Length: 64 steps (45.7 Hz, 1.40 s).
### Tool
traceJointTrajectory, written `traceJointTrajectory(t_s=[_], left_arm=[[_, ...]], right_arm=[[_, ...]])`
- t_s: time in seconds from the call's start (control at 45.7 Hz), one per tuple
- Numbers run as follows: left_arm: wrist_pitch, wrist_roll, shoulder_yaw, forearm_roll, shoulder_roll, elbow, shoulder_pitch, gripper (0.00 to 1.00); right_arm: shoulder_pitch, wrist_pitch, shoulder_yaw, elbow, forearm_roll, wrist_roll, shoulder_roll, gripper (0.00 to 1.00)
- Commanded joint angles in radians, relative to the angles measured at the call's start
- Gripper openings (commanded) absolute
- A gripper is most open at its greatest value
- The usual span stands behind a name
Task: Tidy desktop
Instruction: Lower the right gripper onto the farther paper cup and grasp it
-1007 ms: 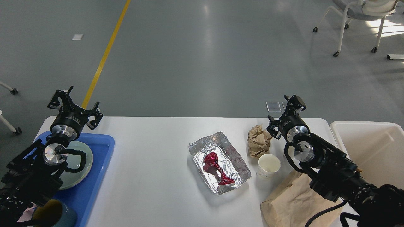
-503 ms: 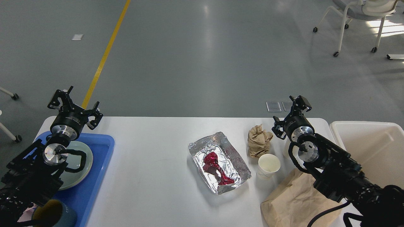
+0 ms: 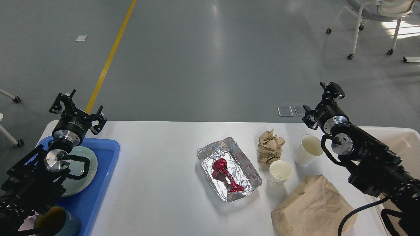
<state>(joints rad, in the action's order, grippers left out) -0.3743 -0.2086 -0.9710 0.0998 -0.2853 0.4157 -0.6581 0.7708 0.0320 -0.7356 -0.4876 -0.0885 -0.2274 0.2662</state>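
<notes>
- My right claw (image 3: 323, 101) hangs in the air above the far right corner of the desktop (image 3: 157, 183); its two fingers stand apart and there is nothing between them.
- My left claw (image 3: 78, 108) hangs above the far left corner of the desktop; its fingers are spread wide and hold nothing.
- The desktop is the big white tabletop that lies below both claws and reaches from one to the other.
- Just below my right claw and a little toward me stands a white paper cup (image 3: 307, 150), upright, close beside my right wrist. I cannot tell if the arm touches it.
- To the left of this cup lies a crumpled ball of brown paper (image 3: 270, 146).
- Nearer to me than the ball stands a second paper cup (image 3: 279, 173), also upright and very near the ball.
- A flat brown paper bag (image 3: 311, 208) lies at the near right part of the desktop, under my right arm.
- Between my two claws, but closer to the right one, sits a foil tray (image 3: 242, 157) with a crumpled red wrapper (image 3: 224, 173) inside it.
- Right of my right arm, beside the desktop edge, is a cream bin (image 3: 407, 139); my arm covers most of it.
- Under my left claw and arm lies a blue tray (image 3: 105, 164), and on it rests a pale green plate (image 3: 87, 165).
- At the near end of the blue tray, next to my left arm, stands a dark mug (image 3: 57, 223).
</notes>
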Motion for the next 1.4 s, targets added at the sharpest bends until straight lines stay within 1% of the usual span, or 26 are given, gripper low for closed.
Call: traceJointTrajectory(t_s=[0.0,0.044,0.109,0.153,0.175,0.219,0.263,0.328,0.525,0.657,0.81,1.029,1.116,1.182,1.292,1.379], left_arm=[[0.000,0.000,0.000,0.000,0.000,0.000,0.000,0.97],[0.000,0.000,0.000,-0.002,0.000,0.000,0.000,0.97],[0.000,0.000,0.000,0.000,0.000,0.000,0.000,0.97],[0.000,0.000,0.000,0.000,0.000,0.000,0.000,0.97],[0.000,0.000,0.000,0.000,0.000,0.000,0.000,0.97],[0.000,0.000,0.000,0.000,0.000,0.000,0.000,0.97],[0.000,0.000,0.000,0.000,0.000,0.000,0.000,0.97],[0.000,0.000,0.000,0.000,0.000,0.000,-0.002,0.97],[0.000,0.000,0.000,0.000,0.000,0.000,0.000,0.97],[0.000,0.000,0.000,0.000,0.000,0.000,0.000,0.97],[0.000,0.000,0.000,0.000,0.000,0.000,0.000,0.97],[0.000,0.000,0.000,0.000,0.000,0.000,0.000,0.97],[0.000,0.000,0.000,0.000,0.000,0.000,0.000,0.97],[0.000,0.002,0.000,0.000,0.000,0.000,0.000,0.97],[0.000,0.000,0.000,0.000,0.000,0.000,0.000,0.97],[0.000,0.000,0.000,0.000,0.000,0.000,-0.002,0.97]], right_arm=[[0.053,0.025,0.064,-0.003,0.001,-0.001,0.057,1.00],[0.074,0.058,0.076,-0.006,0.001,-0.001,0.060,1.00],[0.087,0.149,0.093,-0.022,0.000,-0.001,0.062,1.00],[0.093,0.221,0.107,-0.035,-0.002,-0.001,0.068,1.00],[0.103,0.286,0.122,-0.049,-0.007,-0.001,0.085,1.00],[0.123,0.353,0.154,-0.061,-0.016,0.002,0.116,1.00],[0.148,0.419,0.214,-0.072,-0.017,0.006,0.148,1.00],[0.209,0.477,0.364,-0.080,-0.033,0.017,0.169,1.00],[0.465,0.494,0.933,-0.080,-0.047,0.023,0.176,1.00],[0.585,0.500,1.237,-0.085,-0.047,0.023,0.157,1.00],[0.715,0.514,1.563,-0.126,-0.056,0.026,0.068,1.00],[0.847,0.551,2.008,-0.169,-0.059,0.026,-0.122,1.00],[0.906,0.586,2.119,-0.219,-0.059,0.025,-0.166,1.00],[0.952,0.632,2.159,-0.267,-0.059,0.025,-0.188,1.00],[1.039,0.716,2.158,-0.324,-0.053,0.023,-0.205,1.00],[1.093,0.750,2.153,-0.350,-0.051,0.022,-0.208,1.00]])
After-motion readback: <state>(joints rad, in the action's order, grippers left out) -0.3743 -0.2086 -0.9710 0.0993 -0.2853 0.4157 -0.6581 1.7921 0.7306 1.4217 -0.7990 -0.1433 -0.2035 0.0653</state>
